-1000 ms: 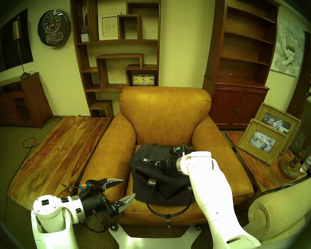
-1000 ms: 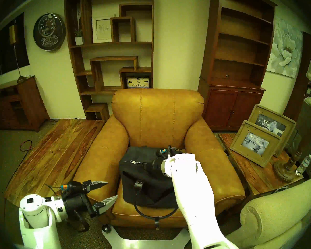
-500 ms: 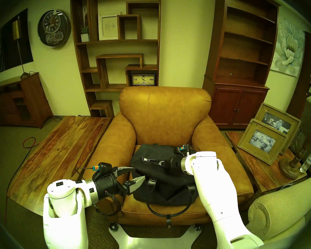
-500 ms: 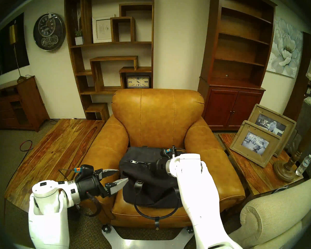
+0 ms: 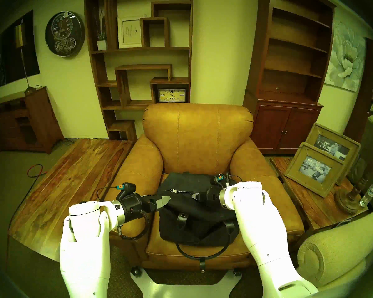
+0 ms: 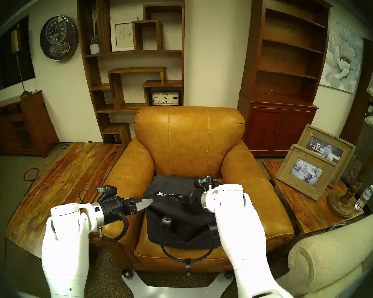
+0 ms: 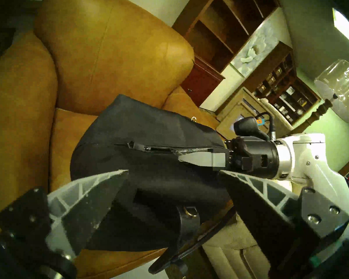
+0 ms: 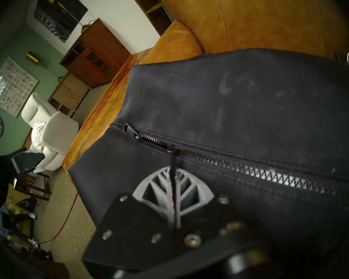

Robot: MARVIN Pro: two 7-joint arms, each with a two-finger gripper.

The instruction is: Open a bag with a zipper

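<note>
Now we are counting one bag point(image 5: 194, 224), black and soft, and it is lying on the seat of one tan leather armchair point(image 5: 198, 136). One zipper point(image 5: 184, 191) is running along the top of the bag, and we are seeing two pulls on it. One loop handle point(image 5: 200, 255) is hanging over the front edge of the seat, and in the left wrist view two small metal rings point(image 7: 193, 118) are showing on the bag. We are working with two arms, one at each end of the bag.

The right fingers point(image 7: 199, 159) are pressing together on the top of the bag, and they are pinching the nearer pull of the zipper between their tips. In the right wrist view a thin dark piece is standing up from the slider and going in between these closed fingers point(image 8: 169, 184). The other pull point(image 8: 132, 130) is lying free, near the left end of the zipper.

The left fingers point(image 7: 101, 192) are standing wide apart. The left end of the bag is lying between them, below the zipper. We cannot tell whether they are touching the cloth.
</note>
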